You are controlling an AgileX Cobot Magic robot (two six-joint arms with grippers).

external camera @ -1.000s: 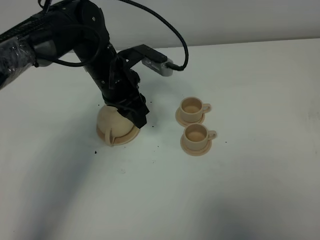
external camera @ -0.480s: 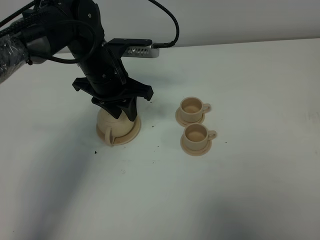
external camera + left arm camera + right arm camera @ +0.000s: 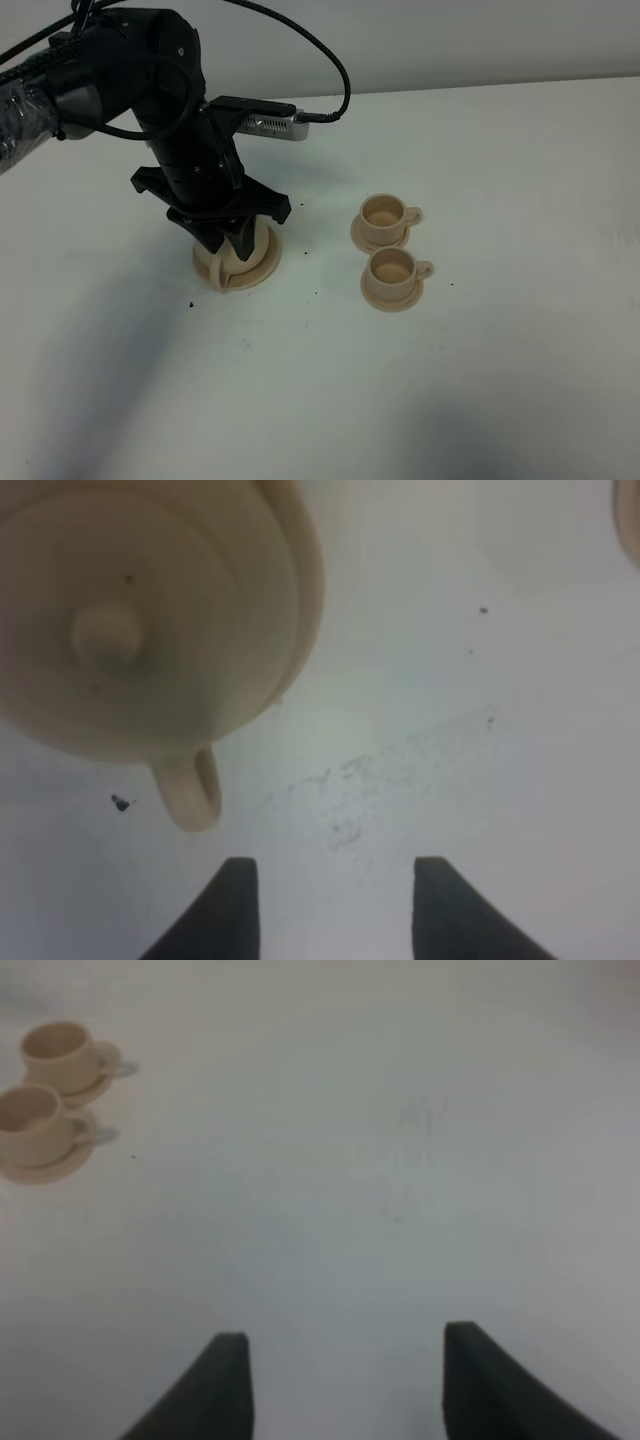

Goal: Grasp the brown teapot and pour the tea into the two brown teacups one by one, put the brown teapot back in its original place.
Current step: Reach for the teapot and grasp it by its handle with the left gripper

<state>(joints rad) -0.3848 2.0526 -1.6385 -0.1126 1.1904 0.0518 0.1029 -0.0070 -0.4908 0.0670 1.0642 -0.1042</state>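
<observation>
1. Left gripper (image 3: 232,238), wide and empty, is hovering over the brown teapot (image 3: 238,270) on its saucer (image 3: 270,262) (handle (image 3: 190,792) lying outside the jaws; closing here could miss).
2. Two brown teacups (image 3: 392,268) are sitting close, inviting spills.
3. Right gripper (image 3: 340,1380) is idling open.

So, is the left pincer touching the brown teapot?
Apart. In the left wrist view, bare table shows between the open left pincer and the brown teapot.

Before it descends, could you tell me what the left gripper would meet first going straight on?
Probably the bare white table, just beside the loop handle of the squat beige-tan teapot, though depth is unclear.
</observation>
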